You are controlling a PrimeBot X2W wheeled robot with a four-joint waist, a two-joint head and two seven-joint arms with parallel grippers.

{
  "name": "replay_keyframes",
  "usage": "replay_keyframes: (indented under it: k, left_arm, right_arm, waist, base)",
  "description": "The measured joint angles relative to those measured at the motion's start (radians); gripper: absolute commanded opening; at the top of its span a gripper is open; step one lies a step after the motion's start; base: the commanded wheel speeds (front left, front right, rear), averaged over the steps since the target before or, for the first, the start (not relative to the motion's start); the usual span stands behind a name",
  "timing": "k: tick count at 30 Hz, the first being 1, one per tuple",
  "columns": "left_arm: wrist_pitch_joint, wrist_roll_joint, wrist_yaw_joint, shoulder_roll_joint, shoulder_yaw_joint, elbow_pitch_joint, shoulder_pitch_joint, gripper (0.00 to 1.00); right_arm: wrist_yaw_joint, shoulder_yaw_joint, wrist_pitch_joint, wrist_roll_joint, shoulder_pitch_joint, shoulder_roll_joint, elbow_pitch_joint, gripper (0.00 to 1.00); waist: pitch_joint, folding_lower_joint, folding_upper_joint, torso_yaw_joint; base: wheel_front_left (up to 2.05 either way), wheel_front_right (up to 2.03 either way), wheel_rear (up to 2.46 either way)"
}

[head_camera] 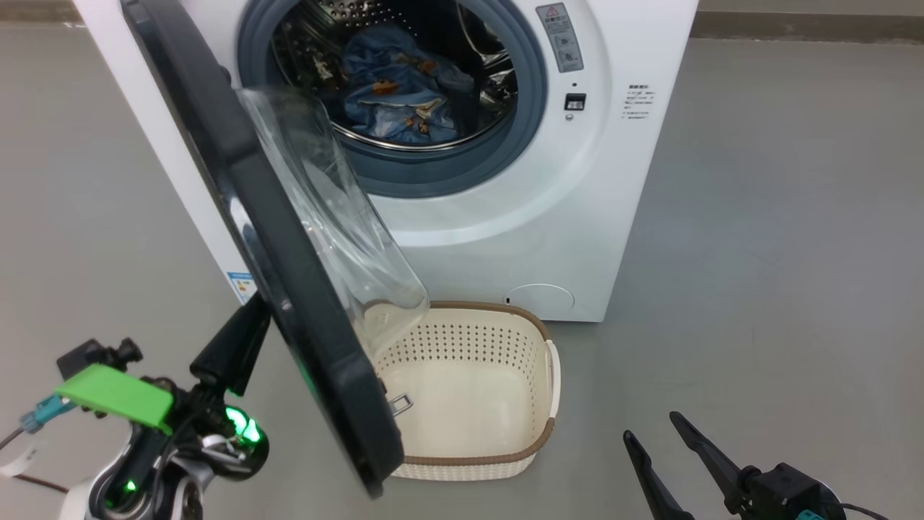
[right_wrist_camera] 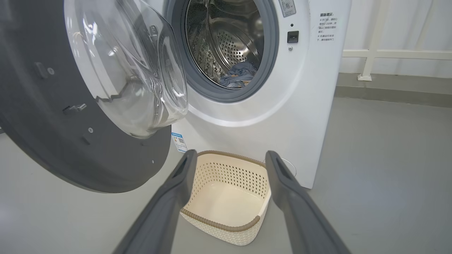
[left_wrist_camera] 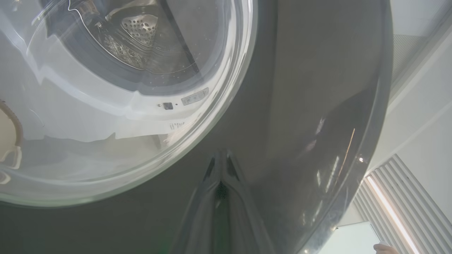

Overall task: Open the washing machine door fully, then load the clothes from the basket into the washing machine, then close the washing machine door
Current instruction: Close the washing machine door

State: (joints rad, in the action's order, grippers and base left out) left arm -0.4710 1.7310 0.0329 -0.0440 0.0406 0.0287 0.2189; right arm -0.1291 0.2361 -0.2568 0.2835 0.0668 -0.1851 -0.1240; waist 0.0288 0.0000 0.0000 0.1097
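The white washing machine (head_camera: 613,180) has its drum open, and the light blue clothes (head_camera: 393,87) lie inside it. The clothes (right_wrist_camera: 238,76) rest low in the steel drum. The black washing machine door (head_camera: 289,289) stands swung partway out, its glass bowl over the basket's left end. The cream basket (head_camera: 476,458) sits empty on the floor in front of the machine. My left gripper (head_camera: 256,310) is shut, its tips against the door's outer face (left_wrist_camera: 300,106). My right gripper (head_camera: 651,426) is open and empty, right of the basket (right_wrist_camera: 220,224) and pointing at it.
Grey floor (head_camera: 779,253) spreads to the right and left of the machine. A white rail (right_wrist_camera: 388,54) and wall stand behind on the right. The door's lower edge (right_wrist_camera: 106,183) hangs over the basket's left end.
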Motion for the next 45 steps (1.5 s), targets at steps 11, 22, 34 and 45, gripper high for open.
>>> replay_keyframes:
  k: [11, 22, 34, 45]
  left_arm:
    - [0.062, 0.039, 0.053, 0.001, -0.101, 0.098, 0.122, 0.0]
    - [0.103, 0.042, 0.083, 0.004, -0.122, 0.235, 0.224, 0.0]
    - [0.121, 0.042, 0.086, 0.005, -0.158, 0.308, 0.313, 0.0]
    - [0.174, 0.04, 0.088, 0.01, -0.209, 0.377, 0.402, 0.0]
  right_arm:
    - [0.0, -0.001, 0.0, 0.0, -0.001, -0.001, 0.0, 1.0]
    - [0.0, 0.004, 0.0, 0.0, -0.006, -0.001, 0.0, 1.0]
    - [0.0, 0.009, 0.0, 0.0, -0.012, 0.0, -0.001, 1.0]
    - [0.0, 0.028, 0.0, 0.0, -0.034, -0.004, -0.012, 1.0]
  waist:
    - [0.01, 0.0001, 0.0, -0.044]
    - [0.025, 0.0, 0.0, -0.095]
    - [0.039, 0.0, 0.0, -0.15]
    - [0.044, 0.0, 0.0, -0.167]
  base:
    - [0.0, 0.0, 0.0]
    - [0.0, 0.0, 0.0]
    - [0.0, 0.0, 0.0]
    - [0.0, 0.0, 0.0]
